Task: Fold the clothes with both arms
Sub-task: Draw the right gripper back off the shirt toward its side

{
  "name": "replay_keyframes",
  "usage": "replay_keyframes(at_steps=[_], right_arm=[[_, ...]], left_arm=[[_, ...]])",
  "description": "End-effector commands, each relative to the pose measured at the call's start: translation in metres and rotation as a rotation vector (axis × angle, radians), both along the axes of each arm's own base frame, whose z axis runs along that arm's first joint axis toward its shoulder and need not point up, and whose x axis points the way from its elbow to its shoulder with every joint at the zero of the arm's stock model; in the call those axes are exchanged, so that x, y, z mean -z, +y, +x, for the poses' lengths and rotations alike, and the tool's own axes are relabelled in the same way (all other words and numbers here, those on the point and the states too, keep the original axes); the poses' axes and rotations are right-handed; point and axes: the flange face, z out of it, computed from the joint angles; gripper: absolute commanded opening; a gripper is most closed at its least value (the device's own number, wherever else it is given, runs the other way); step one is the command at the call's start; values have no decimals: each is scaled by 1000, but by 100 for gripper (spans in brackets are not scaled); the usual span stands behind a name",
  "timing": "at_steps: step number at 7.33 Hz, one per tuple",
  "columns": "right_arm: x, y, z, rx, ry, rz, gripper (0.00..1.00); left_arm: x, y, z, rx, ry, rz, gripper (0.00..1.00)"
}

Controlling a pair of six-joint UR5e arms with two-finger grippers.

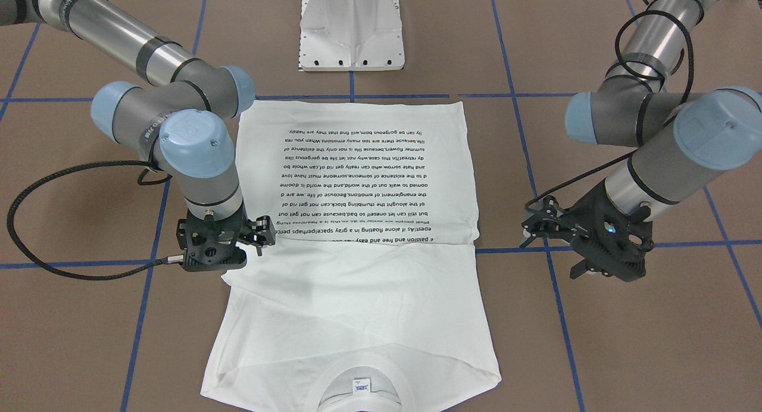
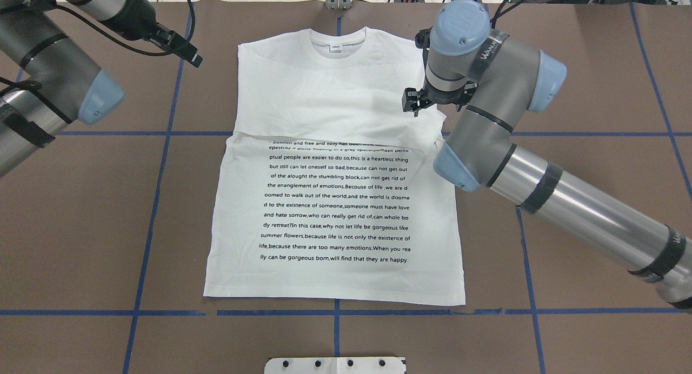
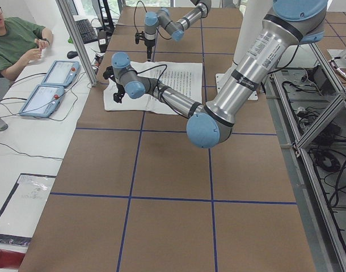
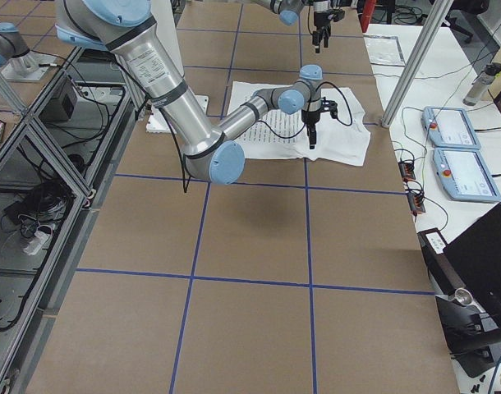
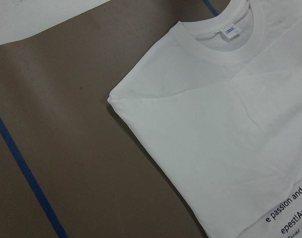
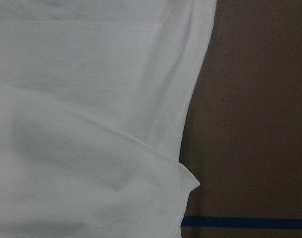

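The white T-shirt (image 2: 335, 212) lies flat on the brown table, sleeves tucked in. Its black text block (image 2: 335, 201) faces up on the half nearer the robot, and a fold edge crosses the middle. The collar (image 2: 336, 39) with its neck label (image 5: 229, 32) is at the far end. My right gripper (image 2: 415, 101) hangs open just over the shirt's right edge by that fold (image 6: 185, 173), holding nothing. My left gripper (image 2: 189, 52) is open above bare table, left of the shirt's shoulder corner (image 5: 114, 99). No fingers show in either wrist view.
The white pedestal base (image 1: 352, 31) stands at the robot's side of the table. Blue tape lines (image 2: 162, 133) grid the brown surface. A seated person (image 3: 14, 39) and two control pendants (image 3: 48, 93) are beyond the far table edge, behind an aluminium post (image 3: 76, 39).
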Motion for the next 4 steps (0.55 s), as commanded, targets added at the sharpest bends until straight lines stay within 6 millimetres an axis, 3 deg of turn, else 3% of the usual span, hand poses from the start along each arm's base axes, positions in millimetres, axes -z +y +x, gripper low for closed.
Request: replay_keyframes(at_steps=[1, 4], right_arm=[[-7, 94, 62, -30, -108, -21, 100], [1, 220, 73, -88, -183, -129, 100]], left_arm=[[-5, 73, -6, 22, 53, -83, 100], [-2, 197, 36, 92, 84, -230, 100]])
